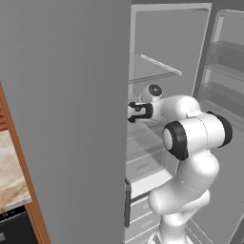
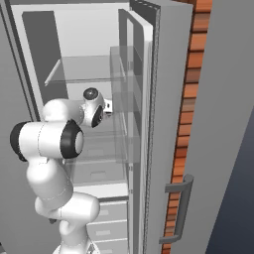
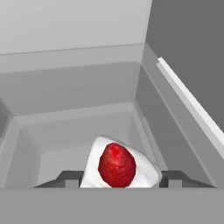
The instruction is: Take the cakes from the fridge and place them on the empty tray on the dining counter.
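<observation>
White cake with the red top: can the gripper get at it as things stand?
Probably yes. In the hand view the white cake sits between the gripper fingertips, one on each side, on the fridge shelf with nothing between them.

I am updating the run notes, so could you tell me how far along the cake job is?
Done: the fridge stands open. In hand: the pincer brackets the white cake inside; a firm grip is unclear. Left: lifting it out, then carrying both cakes to the tray.
</observation>
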Motion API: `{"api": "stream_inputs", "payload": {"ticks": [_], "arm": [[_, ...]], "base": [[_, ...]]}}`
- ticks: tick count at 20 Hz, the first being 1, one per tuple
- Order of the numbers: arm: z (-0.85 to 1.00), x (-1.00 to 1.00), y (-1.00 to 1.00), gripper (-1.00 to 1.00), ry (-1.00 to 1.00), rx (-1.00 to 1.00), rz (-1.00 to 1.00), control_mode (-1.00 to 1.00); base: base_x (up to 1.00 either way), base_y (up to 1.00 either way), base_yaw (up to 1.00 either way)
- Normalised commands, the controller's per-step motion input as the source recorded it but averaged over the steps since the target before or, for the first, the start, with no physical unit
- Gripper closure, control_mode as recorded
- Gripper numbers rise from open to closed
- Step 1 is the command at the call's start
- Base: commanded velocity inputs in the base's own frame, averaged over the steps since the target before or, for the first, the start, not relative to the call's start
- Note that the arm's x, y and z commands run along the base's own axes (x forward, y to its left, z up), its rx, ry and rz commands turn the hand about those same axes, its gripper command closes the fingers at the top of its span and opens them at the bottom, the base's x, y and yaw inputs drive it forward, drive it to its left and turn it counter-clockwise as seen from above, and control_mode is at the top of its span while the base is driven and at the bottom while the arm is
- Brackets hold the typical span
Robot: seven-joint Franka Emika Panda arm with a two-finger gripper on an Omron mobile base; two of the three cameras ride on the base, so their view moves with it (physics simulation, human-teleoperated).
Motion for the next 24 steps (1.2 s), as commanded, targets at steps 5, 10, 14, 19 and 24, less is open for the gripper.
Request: {"api": "stream_inputs", "payload": {"ticks": [5, 10, 14, 19, 24], "arm": [[-0.13, -0.10, 0.02, 1.00, -0.06, 0.00, -0.02, -1.00], [0.00, -0.33, 0.00, 1.00, -0.18, 0.00, 0.00, -1.00], [0.09, -0.39, 0.00, 1.00, -0.17, 0.00, 0.00, -1.00], [0.37, -0.36, -0.02, 1.00, -0.12, 0.03, 0.00, -1.00], [0.38, -0.45, 0.00, 1.00, -0.07, 0.00, 0.00, -1.00]], "base": [[0.00, 0.00, 0.00], [0.00, 0.00, 0.00], [0.00, 0.00, 0.00], [0.00, 0.00, 0.00], [0.00, 0.00, 0.00]]}}
